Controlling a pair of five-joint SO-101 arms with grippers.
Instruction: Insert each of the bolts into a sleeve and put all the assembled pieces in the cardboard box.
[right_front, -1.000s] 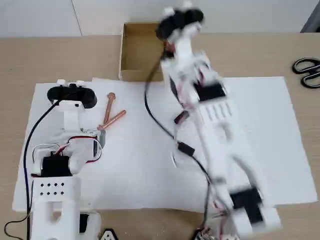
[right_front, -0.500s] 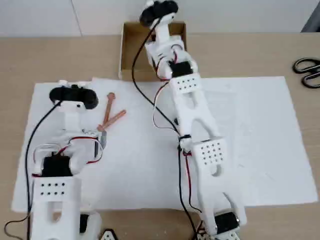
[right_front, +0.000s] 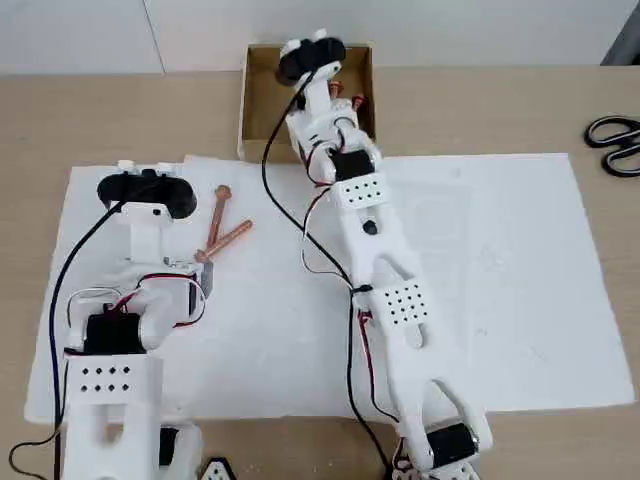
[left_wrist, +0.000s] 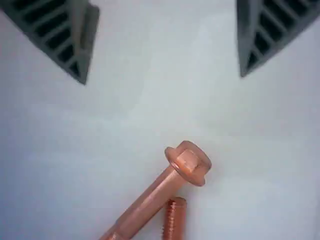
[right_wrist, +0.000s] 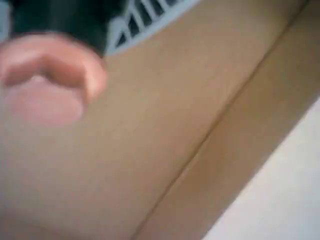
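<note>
Table (right_front: 60, 120), paper sheet (right_front: 500, 300), cardboard box (right_front: 262, 100) at far edge. Right pincer (right_front: 330, 90) is over the box, pinching a copper piece (right_wrist: 45, 75). Left pincer (left_wrist: 162, 67) is spread above two bolts (right_front: 216, 220) on the sheet. Bolts likely stiff, slippery; grip mid-shank.

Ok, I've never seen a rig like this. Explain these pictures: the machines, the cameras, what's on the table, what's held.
Two small robot arms stand at a table. The high view looks down from above: the left arm hangs over a white paper sheet, the right arm reaches into the cardboard box. The other pictures come from cameras on the wrists. The left gripper is open and empty, above a copper bolt with a second copper piece beside it. The right wrist view shows the box's inside and a blurred copper piece up close; whether it is gripped, I cannot tell. Scissors lie off the paper, beyond the right arm.
</note>
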